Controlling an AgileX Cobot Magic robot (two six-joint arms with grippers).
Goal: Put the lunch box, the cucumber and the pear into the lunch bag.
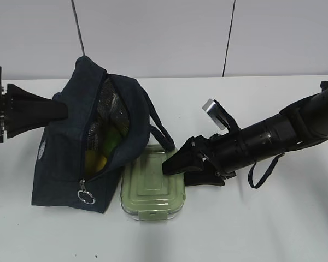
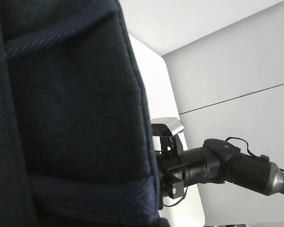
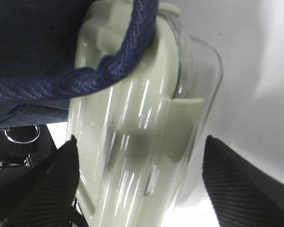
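Exterior view shows the dark navy fabric lunch bag (image 1: pixel 71 164) lying on the white worktop (image 1: pixel 273 229), its zipper undone and its mouth gaping, a silver ring pull (image 1: pixel 86 196) hanging at the lower end of the opening. Inside the mouth, something yellow-green (image 1: pixel 101 158) shows against the silvery lining; whether it is the pear or the cucumber cannot be told. The flat lunch box with the pale sage-green lid and clear base (image 1: pixel 152 191) lies on the worktop just right of the bag, touching it, with the bag's padded loop handle (image 1: pixel 161 134) draped over its far end. The left gripper (image 1: pixel 60 111) is pressed against the bag's upper left side, its jaws clenched; the left half of the left wrist view is filled with navy cloth. The right gripper (image 3: pixel 142 184) sits over the lunch box's right edge with its jaws spread wide, one black fingertip (image 3: pixel 52 175) on each side of the lid, holding nothing.
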